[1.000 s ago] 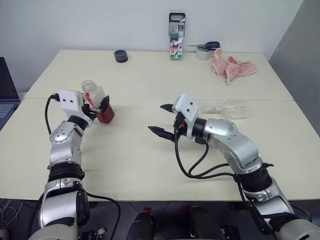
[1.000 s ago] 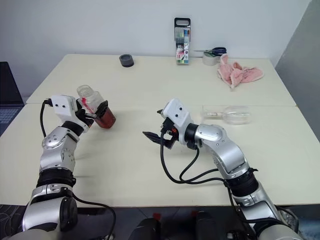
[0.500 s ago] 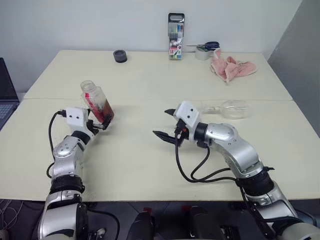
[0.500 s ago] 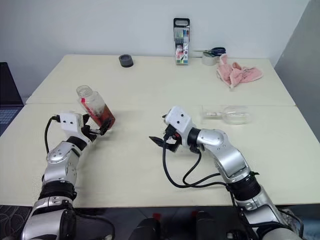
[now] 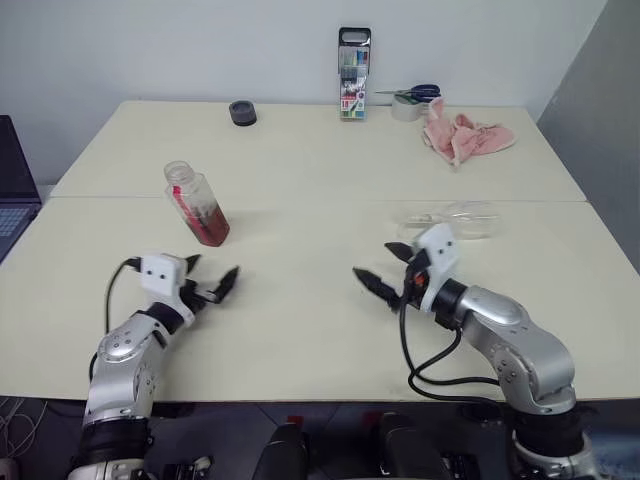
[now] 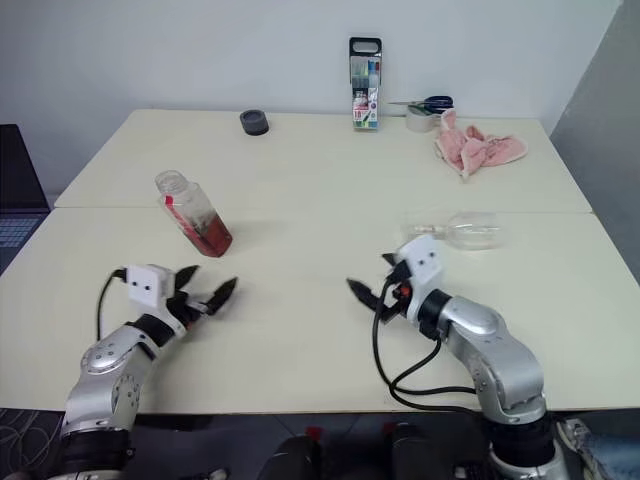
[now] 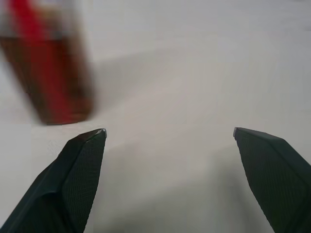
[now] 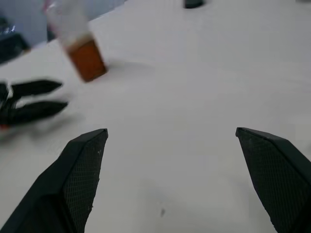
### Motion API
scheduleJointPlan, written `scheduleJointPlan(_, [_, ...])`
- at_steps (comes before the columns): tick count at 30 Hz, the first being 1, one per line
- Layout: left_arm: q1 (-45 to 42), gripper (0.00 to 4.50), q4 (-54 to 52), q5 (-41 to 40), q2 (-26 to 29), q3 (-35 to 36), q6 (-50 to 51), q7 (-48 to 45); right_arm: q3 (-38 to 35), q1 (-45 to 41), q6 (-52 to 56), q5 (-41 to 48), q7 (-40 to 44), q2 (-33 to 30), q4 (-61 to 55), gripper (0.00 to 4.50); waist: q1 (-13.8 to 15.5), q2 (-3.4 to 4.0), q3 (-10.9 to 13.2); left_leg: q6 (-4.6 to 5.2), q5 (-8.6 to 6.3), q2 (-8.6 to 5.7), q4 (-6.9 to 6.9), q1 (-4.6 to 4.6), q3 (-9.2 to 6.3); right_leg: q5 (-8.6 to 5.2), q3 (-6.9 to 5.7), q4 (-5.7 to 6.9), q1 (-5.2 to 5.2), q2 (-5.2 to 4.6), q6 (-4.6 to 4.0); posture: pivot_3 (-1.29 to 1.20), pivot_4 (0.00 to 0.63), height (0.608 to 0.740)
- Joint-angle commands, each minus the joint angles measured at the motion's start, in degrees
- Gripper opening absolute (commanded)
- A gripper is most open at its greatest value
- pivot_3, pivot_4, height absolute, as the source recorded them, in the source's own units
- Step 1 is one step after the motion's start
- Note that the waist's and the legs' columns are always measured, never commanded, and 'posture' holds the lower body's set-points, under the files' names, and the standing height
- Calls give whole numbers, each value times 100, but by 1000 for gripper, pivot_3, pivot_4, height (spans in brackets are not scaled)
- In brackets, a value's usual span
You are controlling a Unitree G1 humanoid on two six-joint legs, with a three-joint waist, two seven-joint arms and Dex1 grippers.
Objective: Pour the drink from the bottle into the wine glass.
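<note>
Legible text: I am finding none | bottle (image 5: pixel 197 205): its red label strip is showing no characters I can read | marker-pen case (image 5: pixel 353 74): its printed panel is appearing too small for me to read

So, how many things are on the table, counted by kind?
Bottle: 1
Wine glass, lying on its side: 1
Marker-pen case: 1
Pink cloth: 1
Tape roll: 1
Scissors: 1
Dark round object: 1
Total: 7
</note>
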Motion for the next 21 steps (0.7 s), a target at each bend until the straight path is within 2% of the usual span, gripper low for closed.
scheduleJointPlan(1, [-118, 4474, -661, -190, 276, -339, 313, -641, -796, -185, 441, 549, -727, 507, -60, 4500, -2, 4, 0, 0, 0, 0, -2, 5, 3, 0, 3, 0, 1, 3, 0, 0, 150, 740])
scheduleJointPlan(4, [-496, 4474, -806, -278, 522, -602, 453, -1250, -1817, -675, 590, 1231, -1521, 1225, 548, 4500, -6, 6, 1, 0, 0, 3, -6, 11, 7, 0, 5, 0, 2, 7, -1, 0, 150, 740])
scheduleJointPlan(8, [-994, 4474, -685, -331, 806, -804, 490, -1964, -2491, -1251, 239, 1881, -2297, 1686, 1237, 4500, -34, 14, 5, 1, 0, 1, -32, 33, 25, 0, 17, -1, 5, 8, -3, 0, 150, 740])
scheduleJointPlan(14, [-1733, 4474, -107, -130, 861, -950, 195, -2491, -2758, -1877, -721, 2561, -3003, 1752, 2389, 4500, -56, 16, 5, 2, 1, 7, -78, 56, 35, -8, 20, -4, 4, 8, -19, 0, 150, 740])
scheduleJointPlan(21, [-2072, 4474, 221, -134, 839, -1038, 239, -2794, -2644, -2343, -1589, 3001, -3076, 1516, 3580, 4500, -168, 18, 6, 3, 1, 8, -78, 57, 42, -8, 26, -2, 2, 9, -19, 0, 150, 740])
